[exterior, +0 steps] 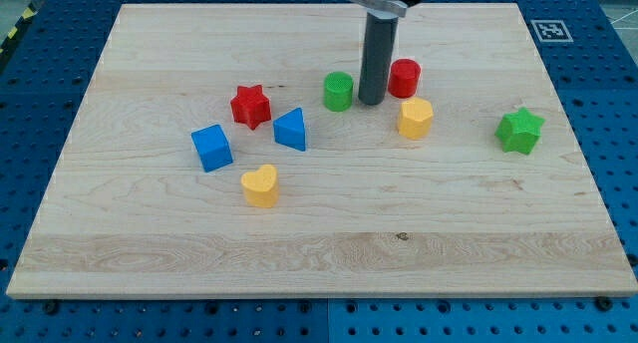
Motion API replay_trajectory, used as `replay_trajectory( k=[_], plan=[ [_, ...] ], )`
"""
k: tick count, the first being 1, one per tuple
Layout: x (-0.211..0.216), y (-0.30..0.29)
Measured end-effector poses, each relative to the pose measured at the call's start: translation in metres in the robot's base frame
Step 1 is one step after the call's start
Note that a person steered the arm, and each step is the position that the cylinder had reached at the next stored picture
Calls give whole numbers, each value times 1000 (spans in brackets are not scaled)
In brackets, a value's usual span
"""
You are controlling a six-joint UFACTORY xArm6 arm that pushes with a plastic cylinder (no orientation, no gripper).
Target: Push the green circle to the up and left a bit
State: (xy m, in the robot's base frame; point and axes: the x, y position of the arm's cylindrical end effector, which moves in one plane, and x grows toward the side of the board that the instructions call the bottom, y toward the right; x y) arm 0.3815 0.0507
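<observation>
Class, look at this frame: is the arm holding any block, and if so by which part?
Nothing is held. My tip stands between the green circle and the red cylinder.

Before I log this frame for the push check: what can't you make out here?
- Upper rod and arm: cut off by the view's top; only the rod down to my tip shows.
- Left edge of the red cylinder: hidden behind the rod.
- Marker pattern: too small.
</observation>
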Motion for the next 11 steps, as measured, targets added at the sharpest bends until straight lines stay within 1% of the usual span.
replay_trajectory(
  k=[2,3,5,6,8,9,11],
  plan=[
    [0,-75],
    [0,-90],
    [0,-97],
    [0,-82],
    [-2,-109],
    [-18,-136],
    [-19,-115]
  ],
)
